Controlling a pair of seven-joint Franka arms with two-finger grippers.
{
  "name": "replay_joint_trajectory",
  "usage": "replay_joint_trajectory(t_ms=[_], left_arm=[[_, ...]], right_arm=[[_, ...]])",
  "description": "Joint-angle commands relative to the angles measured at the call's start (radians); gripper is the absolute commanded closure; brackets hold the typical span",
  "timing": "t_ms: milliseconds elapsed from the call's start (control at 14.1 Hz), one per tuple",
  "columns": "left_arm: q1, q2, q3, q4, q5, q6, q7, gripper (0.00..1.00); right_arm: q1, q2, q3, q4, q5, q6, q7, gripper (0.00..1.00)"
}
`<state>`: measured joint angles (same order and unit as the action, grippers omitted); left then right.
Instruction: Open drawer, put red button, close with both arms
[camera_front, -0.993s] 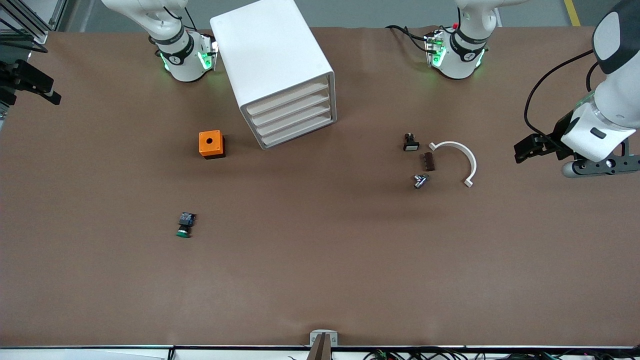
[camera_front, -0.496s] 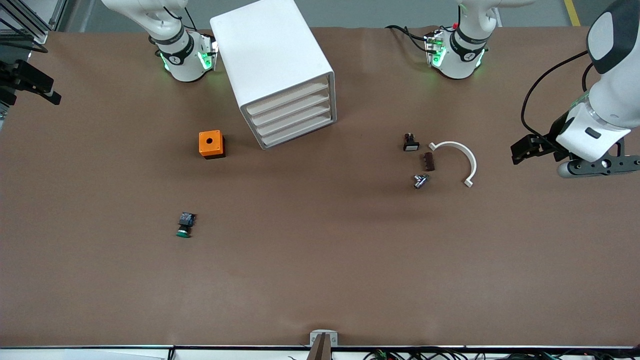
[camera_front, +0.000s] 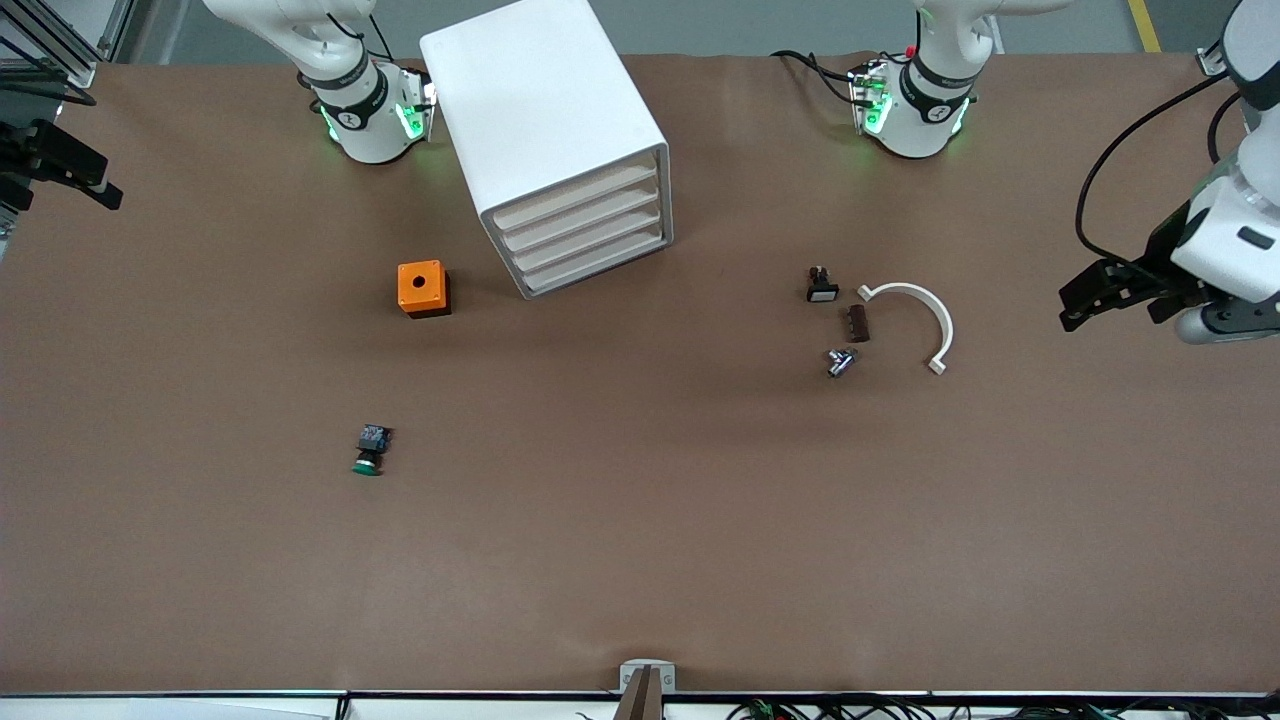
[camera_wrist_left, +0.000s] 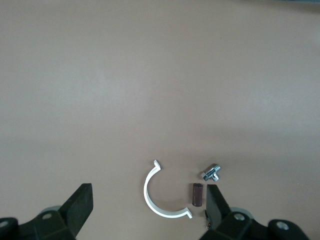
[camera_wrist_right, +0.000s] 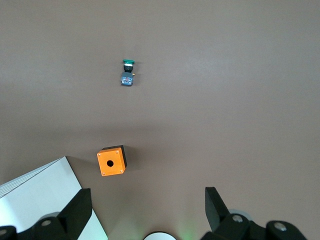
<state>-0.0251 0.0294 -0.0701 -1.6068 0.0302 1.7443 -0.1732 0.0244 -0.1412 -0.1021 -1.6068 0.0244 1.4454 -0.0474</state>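
1. Front view:
   - The white drawer box (camera_front: 545, 130) stands on the brown table (camera_front: 640, 560), close to the right arm's base (camera_front: 368, 115). All its drawers are shut.
   - The orange box (camera_front: 422, 288) sits beside it, toward the right arm's end.
   - The green button (camera_front: 369, 450) lies nearer the camera than the orange box.
   - The left arm (camera_front: 1225, 230) bends down from the picture's edge. The left claw (camera_front: 1110, 295) hangs over the left arm's end of the table and points toward the middle.
   - Near it lie a white curved clip (camera_front: 925, 315), a brown block (camera_front: 858, 323), a metal bit (camera_front: 840, 361) and a small black part (camera_front: 821, 285).
   - I cannot see the red button.

2. Left wrist view:
   - The left claw (camera_wrist_left: 148, 192) looks straight down at the table. Its two fingers (camera_wrist_left: 80, 202) are wide apart and hold nothing.
   - Below it lie the clip (camera_wrist_left: 159, 201), the brown block (camera_wrist_left: 197, 194) and the metal bit (camera_wrist_left: 212, 172). None of them touch.

3. Right wrist view:
   - The right claw (camera_wrist_right: 147, 195) is high over the table and looks down. Its fingers (camera_wrist_right: 80, 205) are wide apart and hold nothing.
   - Below it are the orange box (camera_wrist_right: 111, 161), a corner of the drawer box (camera_wrist_right: 35, 200) and the green button (camera_wrist_right: 128, 72).
   - There is no red button to see here either.
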Motion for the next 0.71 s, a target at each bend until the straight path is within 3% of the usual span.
replay_joint_trajectory(t_ms=[0, 638], left_arm=[[-0.001, -0.008, 0.009, 0.044, -0.016, -0.048, 0.023, 0.00], [-0.001, -0.006, 0.009, 0.053, -0.006, -0.120, 0.050, 0.00]], right_arm=[[0.000, -0.018, 0.004, -0.013, -0.011, 0.001, 0.009, 0.00], [-0.001, -0.018, 0.004, -0.013, -0.011, 0.000, 0.008, 0.00]])
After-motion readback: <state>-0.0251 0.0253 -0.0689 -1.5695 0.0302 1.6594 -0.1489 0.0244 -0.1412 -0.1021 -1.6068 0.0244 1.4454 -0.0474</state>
